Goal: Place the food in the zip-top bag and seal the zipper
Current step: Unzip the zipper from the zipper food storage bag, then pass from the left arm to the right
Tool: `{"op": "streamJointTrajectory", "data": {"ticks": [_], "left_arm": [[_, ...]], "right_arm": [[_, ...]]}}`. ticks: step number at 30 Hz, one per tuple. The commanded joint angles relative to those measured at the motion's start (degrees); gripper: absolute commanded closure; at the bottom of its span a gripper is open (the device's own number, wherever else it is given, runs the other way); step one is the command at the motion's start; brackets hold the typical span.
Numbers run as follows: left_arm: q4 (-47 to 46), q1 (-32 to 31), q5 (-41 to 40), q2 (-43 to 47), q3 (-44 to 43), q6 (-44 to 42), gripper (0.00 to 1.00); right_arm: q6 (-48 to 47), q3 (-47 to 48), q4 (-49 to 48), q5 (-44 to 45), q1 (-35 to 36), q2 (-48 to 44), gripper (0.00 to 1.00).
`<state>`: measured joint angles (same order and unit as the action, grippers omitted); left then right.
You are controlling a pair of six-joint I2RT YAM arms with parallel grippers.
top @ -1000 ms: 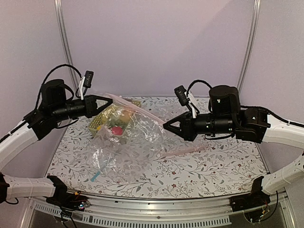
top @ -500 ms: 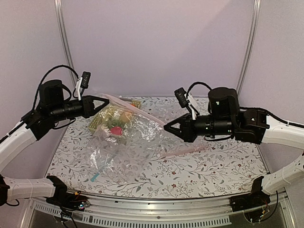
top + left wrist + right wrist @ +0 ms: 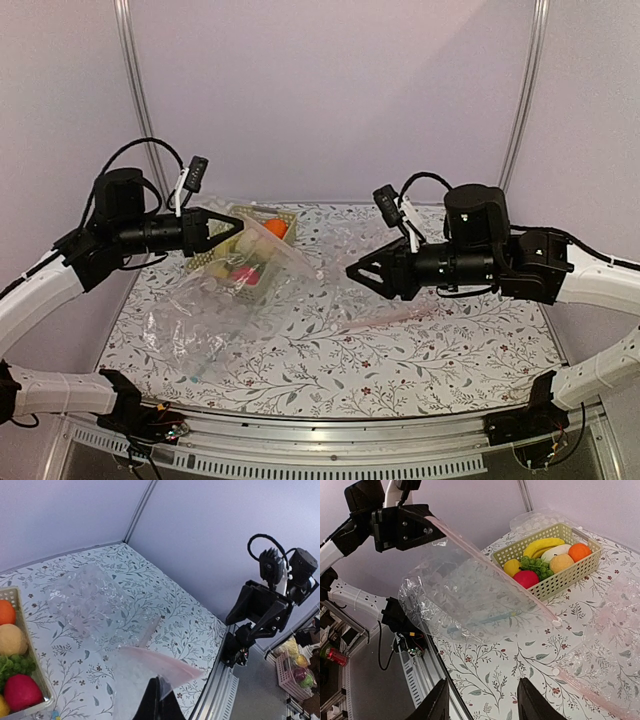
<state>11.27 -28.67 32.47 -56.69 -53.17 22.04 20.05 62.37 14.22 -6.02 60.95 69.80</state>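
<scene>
**Top external view.** I read the left gripper (image 3: 228, 229) as clamped on one end of the zipper (image 3: 283, 243). The zip-top bag (image 3: 205, 310) hung from that hold, and its lower part hung in the air above the table (image 3: 450, 350). The food (image 3: 277, 228) sat in the basket (image 3: 283, 214) just behind the bag. None of it was in the bag. The right gripper (image 3: 352, 270) hovered apart from the bag.

**Left wrist view.** The jaws were closed on the pink zipper (image 3: 160, 664). The basket (image 3: 30, 650) lay to the left on the table.

**Right wrist view.** The right gripper's fingers (image 3: 439, 702) stood spread with nothing between them. The zipper (image 3: 490, 565) ran taut from the left gripper down to a free corner near the basket (image 3: 560, 580).

**Handling.**
- I judged the bag film to be light, limp and slippery. It would sag and close when held at one point only.
- The zipper strip looked like the stiffest part. I would take hold at its free end.
- The food appeared light and rigid, and the round pieces could roll.
</scene>
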Motion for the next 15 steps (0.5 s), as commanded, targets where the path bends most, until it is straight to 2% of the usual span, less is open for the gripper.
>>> {"op": "streamJointTrajectory", "data": {"ticks": [1, 6, 11, 15], "left_arm": [[-0.1, -6.2, 9.1, -1.6, -1.6, -4.6, 1.00], [0.4, -8.2, 14.8, -3.3, -3.0, -6.0, 1.00], [1.1, -9.7, 15.8, -5.3, -4.4, -6.5, 1.00], [1.2, -10.8, 16.2, -7.0, -5.0, -6.6, 1.00]], "right_arm": [[-0.7, -0.6, 0.9, 0.5, -0.3, -1.7, 0.49], [-2.2, 0.0, 0.7, -0.8, -0.3, -1.7, 0.40], [-3.8, 2.8, 0.8, -4.5, -0.1, 0.0, 0.37], [-5.3, 4.7, 1.4, -3.6, 1.8, 2.1, 0.36]]}}
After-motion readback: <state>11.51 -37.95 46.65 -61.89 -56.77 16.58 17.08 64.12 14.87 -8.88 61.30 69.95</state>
